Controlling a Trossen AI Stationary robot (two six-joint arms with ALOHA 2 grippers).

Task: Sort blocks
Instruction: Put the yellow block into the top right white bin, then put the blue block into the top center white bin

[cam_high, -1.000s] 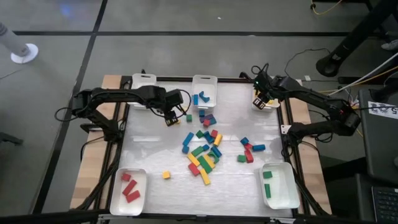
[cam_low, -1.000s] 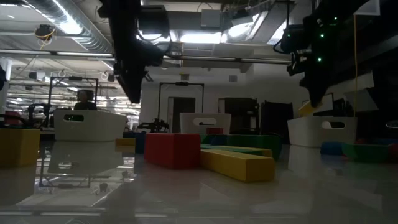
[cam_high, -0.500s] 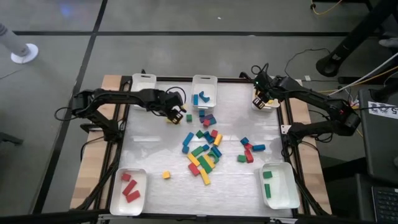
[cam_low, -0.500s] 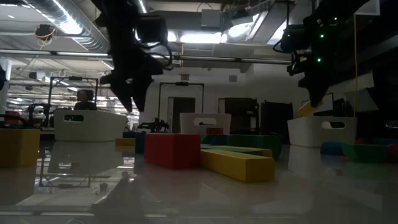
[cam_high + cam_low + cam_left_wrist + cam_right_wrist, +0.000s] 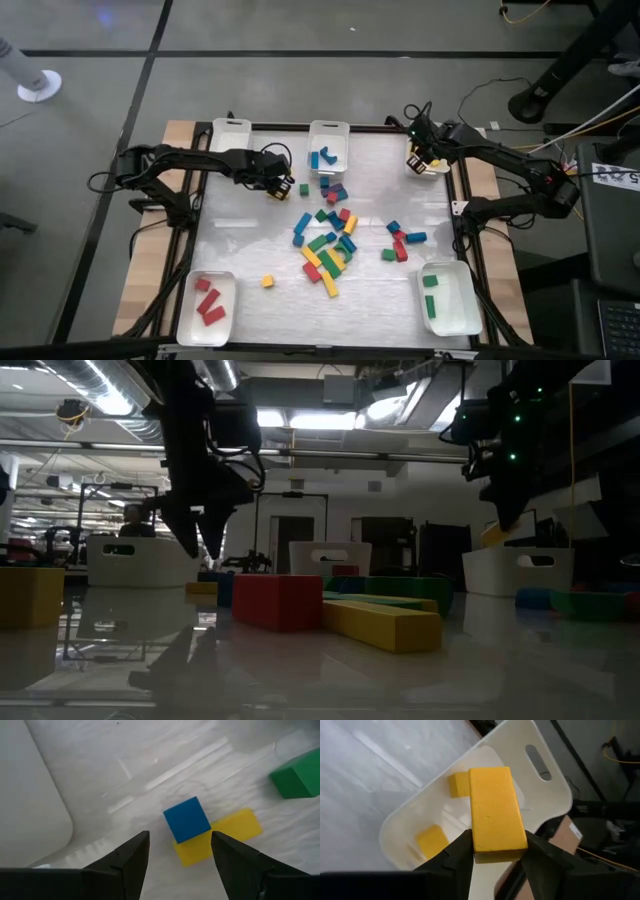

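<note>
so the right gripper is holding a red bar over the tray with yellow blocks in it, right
Not quite: the bar in the right gripper is yellow, not red. The right wrist view shows it gripped above the white tray, which already holds yellow blocks.

A white tabletop [image 5: 240, 240] is framed by tan wood edges [image 5: 150, 270]. White trays are set at its corners and far middle. Red blocks [image 5: 209, 301] are seen in the near left tray [image 5: 186, 318], green blocks [image 5: 431, 292] in the near right tray [image 5: 465, 300], blue blocks [image 5: 322, 157] in the far middle tray [image 5: 329, 128], and yellow blocks [image 5: 431, 840] in the far right tray [image 5: 555, 795]. A yellow bar [image 5: 495, 807] is gripped between the black fingers [image 5: 457, 855] of the right gripper [image 5: 496, 851]. A mixed pile [image 5: 328, 240] of red, blue, green and yellow blocks is spread mid-table. A blue cube [image 5: 187, 819], a yellow block [image 5: 235, 827] and a green cube [image 5: 296, 777] are shown before the black left gripper [image 5: 180, 851]. A lone yellow cube [image 5: 267, 282] lies near left.
</note>
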